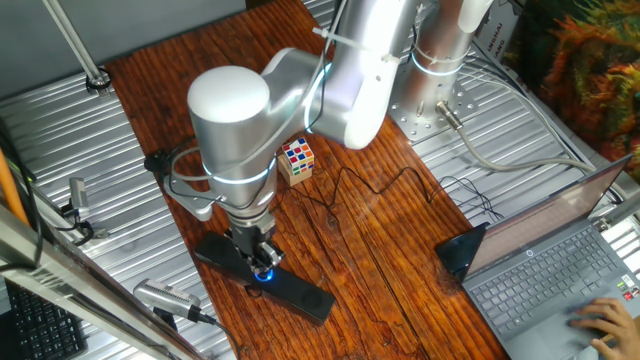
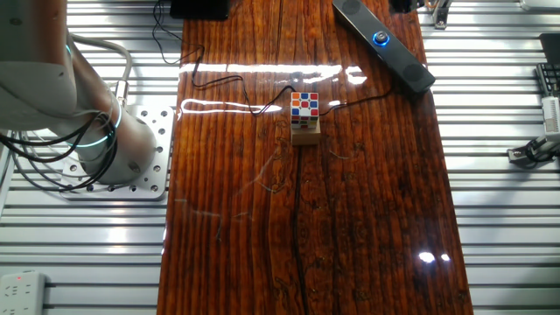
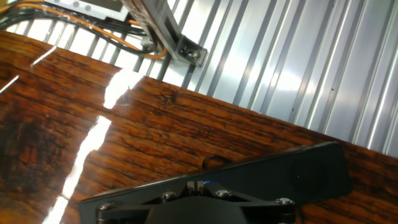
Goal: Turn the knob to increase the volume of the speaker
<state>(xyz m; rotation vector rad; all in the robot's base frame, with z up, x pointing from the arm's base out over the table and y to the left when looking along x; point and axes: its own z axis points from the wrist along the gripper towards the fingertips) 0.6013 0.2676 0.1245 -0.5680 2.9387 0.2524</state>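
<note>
The long slim black plastic speaker (image 2: 382, 41) carries a small round knob (image 2: 381, 38) ringed in glowing blue at its middle. It lies on a glossy reddish-brown wooden tabletop (image 2: 350, 201) streaked with dark grain lines. Near the speaker, a multicoloured puzzle cube (image 2: 304, 108) shows red, white, blue and orange squares atop a tan wooden block (image 2: 304, 133). Farther from the speaker, ribbed silver metal panels (image 2: 499, 210) flank the wood, and a silver-grey laptop (image 1: 545, 270) has a black edge.
</note>
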